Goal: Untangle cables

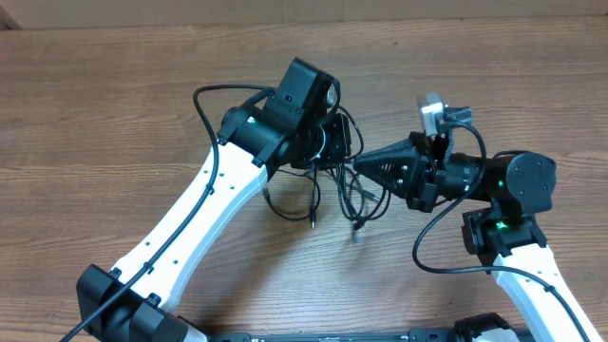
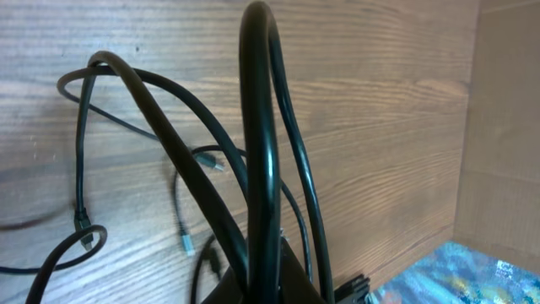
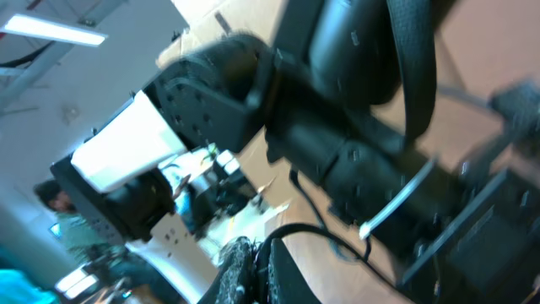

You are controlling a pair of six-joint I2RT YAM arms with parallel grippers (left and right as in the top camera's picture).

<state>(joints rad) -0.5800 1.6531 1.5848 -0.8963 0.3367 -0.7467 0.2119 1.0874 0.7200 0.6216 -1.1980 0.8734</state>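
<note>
The left claw [image 2: 266, 274] is clenched on the cables [image 2: 260, 127], whose black loops rise from its grip into a tangle. The right claw [image 1: 364, 164] is clenched too, its tip at the tangle's right edge; whether it pinches a strand cannot be told. Below the tangle, loose plug ends [image 1: 357, 231] hang above the wooden desk [image 1: 114, 95], so a slow pull apart, one strand per claw, would likely open the loops rather than tighten them.

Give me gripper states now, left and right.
Left gripper: closed on the cables.
Right gripper: closed; tip at the cables, whether it pinches one cannot be told.
</note>
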